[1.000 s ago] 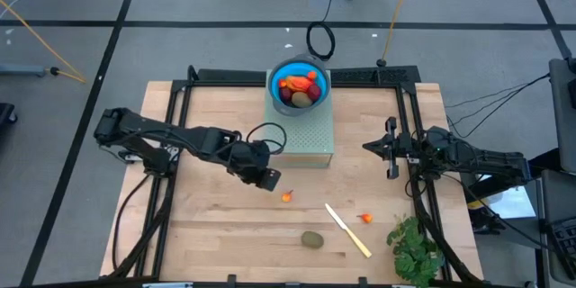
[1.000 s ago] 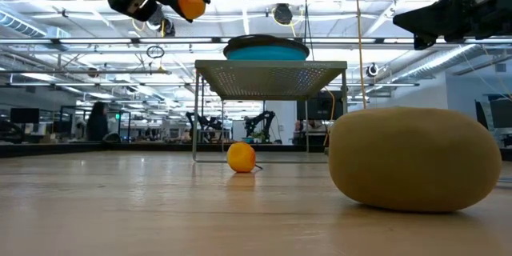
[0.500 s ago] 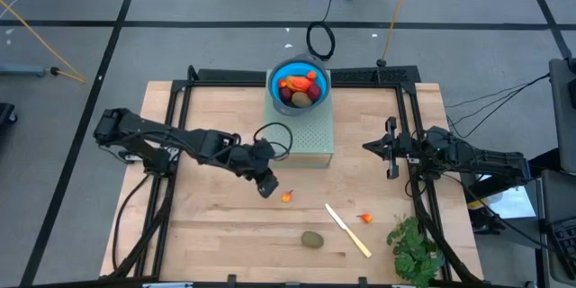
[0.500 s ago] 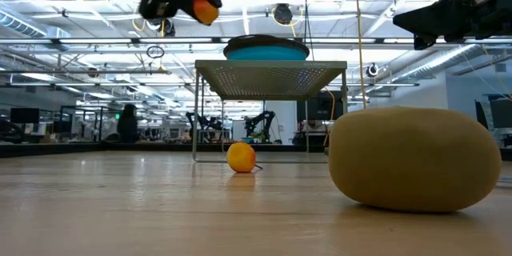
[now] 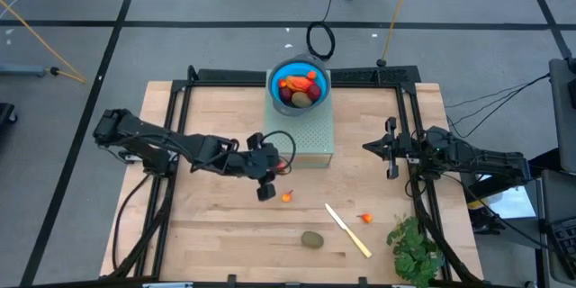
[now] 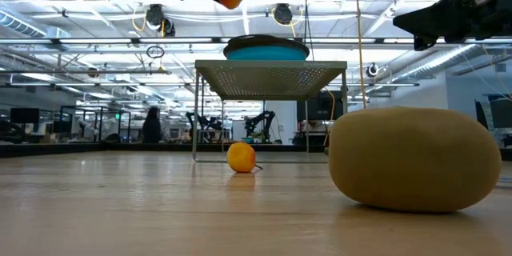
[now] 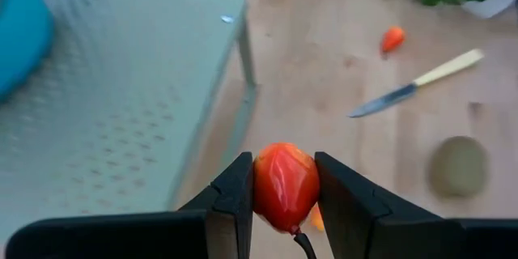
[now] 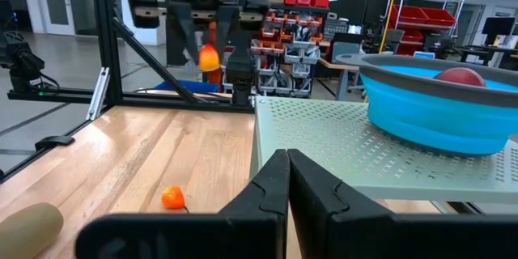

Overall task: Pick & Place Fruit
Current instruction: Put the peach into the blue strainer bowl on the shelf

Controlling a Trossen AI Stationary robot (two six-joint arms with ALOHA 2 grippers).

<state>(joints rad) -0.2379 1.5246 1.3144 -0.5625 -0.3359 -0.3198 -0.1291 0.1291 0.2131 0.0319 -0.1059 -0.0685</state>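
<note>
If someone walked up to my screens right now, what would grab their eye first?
Probably the left tool, raised above the table beside the perforated green stand, clamped on a small orange-red fruit. Next, the blue bowl of fruit on top of that stand, then the kiwi-like oval and cream-handled knife lying on the wooden table.

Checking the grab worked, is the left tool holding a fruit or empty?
Holding. The left tool is shut on a small orange-red fruit pinched between both fingers, lifted off the table.
</note>
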